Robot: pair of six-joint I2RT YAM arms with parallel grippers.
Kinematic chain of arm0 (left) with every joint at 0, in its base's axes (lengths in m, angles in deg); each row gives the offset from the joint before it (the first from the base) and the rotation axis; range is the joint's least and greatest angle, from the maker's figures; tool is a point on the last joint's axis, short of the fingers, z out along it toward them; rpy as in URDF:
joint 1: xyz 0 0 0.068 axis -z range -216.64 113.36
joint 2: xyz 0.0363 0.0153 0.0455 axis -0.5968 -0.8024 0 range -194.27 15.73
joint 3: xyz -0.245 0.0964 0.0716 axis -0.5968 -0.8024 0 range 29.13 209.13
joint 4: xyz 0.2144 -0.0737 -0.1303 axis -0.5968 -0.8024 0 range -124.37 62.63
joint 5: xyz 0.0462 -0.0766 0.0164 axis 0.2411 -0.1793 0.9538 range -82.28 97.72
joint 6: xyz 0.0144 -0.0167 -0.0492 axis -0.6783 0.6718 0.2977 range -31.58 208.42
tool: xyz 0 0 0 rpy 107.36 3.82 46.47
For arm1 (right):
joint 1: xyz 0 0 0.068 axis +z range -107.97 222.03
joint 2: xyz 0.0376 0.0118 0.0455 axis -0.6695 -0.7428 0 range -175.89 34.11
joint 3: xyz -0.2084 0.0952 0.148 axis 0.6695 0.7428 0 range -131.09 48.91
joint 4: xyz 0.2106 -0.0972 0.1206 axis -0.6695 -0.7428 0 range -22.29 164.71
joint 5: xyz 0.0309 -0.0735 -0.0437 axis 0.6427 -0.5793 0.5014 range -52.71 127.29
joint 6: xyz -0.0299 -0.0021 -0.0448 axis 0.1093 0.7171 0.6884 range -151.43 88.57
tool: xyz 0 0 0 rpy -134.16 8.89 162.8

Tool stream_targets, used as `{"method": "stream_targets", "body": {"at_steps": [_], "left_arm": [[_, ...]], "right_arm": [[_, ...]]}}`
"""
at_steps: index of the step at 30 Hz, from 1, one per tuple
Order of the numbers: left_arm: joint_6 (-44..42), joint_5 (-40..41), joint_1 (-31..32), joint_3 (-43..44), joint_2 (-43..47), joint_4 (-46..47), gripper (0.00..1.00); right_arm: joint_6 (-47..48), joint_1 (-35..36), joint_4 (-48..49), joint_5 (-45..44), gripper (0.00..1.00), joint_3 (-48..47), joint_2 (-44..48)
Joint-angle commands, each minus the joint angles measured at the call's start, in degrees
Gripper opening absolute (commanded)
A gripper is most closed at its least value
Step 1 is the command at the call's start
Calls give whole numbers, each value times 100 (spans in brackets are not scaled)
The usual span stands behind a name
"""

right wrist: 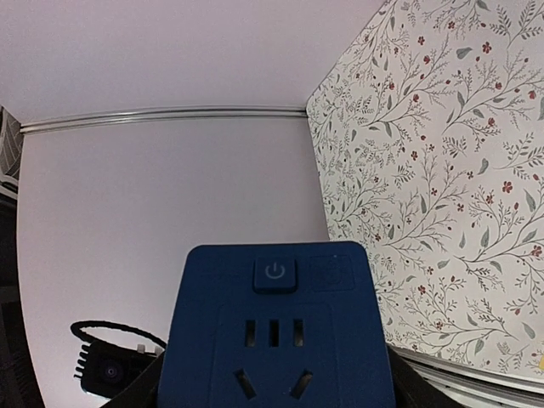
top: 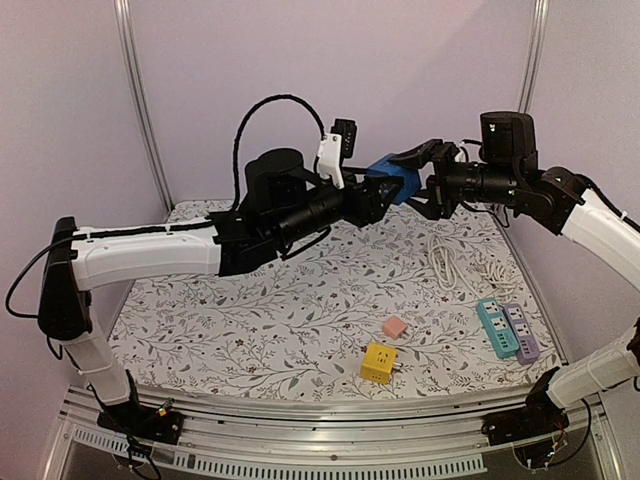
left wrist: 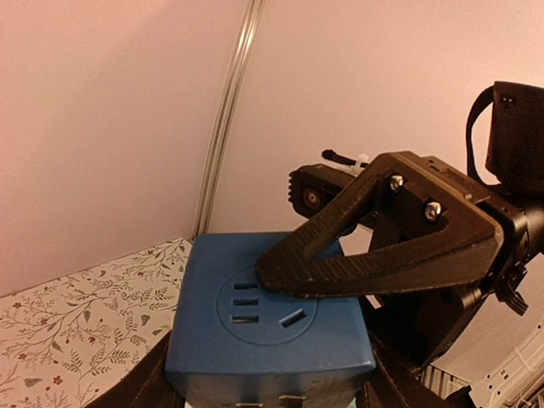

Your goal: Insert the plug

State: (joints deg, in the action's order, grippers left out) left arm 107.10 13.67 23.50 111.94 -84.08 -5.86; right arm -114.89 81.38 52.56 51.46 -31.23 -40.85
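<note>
A blue cube socket adapter [top: 393, 182] is held in the air above the table's far edge, between both arms. My left gripper [top: 375, 195] is shut on it from the left. In the left wrist view the cube [left wrist: 263, 323] sits between my fingers, its socket face up and metal prongs on its near side. My right gripper [top: 415, 180] is opening on its right side, and one of its ribbed fingers [left wrist: 357, 263] lies on the socket face. In the right wrist view the cube [right wrist: 276, 340], with its power button, fills the gap between the fingers.
On the floral tablecloth [top: 300, 310] lie a yellow cube adapter [top: 378, 362], a small pink cube [top: 396, 327], a teal power strip [top: 494, 327], a purple strip [top: 520, 333] and a coiled white cable [top: 455, 262]. Metal frame posts stand at the back corners.
</note>
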Motion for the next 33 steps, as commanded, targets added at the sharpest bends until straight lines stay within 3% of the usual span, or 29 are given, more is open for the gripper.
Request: {"method": "stream_targets", "body": {"at_steps": [1, 4, 9, 14, 19, 24, 29, 33], "left_arm": [[-26, -124, -183, -206, 256, 18, 0], [-44, -143, -207, -258, 315, 7, 0], [-98, -226, -238, -379, 449, 51, 0], [-249, -510, -324, -551, 710, 106, 0], [-757, -1261, -497, -993, 1176, 259, 0], [-607, -2297, -895, -1230, 1257, 561, 0], [-1743, -3488, -934, -1420, 1429, 537, 0], [-2149, -3600, -966, -1614, 1648, 485, 0]], "right_arm": [[278, 12, 391, 373, 72, 35, 127], [316, 16, 419, 397, 86, 34, 118], [371, 15, 407, 430, 99, 59, 137], [597, -98, 138, 671, 99, 76, 182], [1364, -730, -528, 1583, 99, 146, 160], [2149, -1160, -305, 2909, 99, 274, 263], [2634, -1247, -313, 4323, 99, 254, 38], [2733, -1246, -255, 4752, 99, 271, -3]]}}
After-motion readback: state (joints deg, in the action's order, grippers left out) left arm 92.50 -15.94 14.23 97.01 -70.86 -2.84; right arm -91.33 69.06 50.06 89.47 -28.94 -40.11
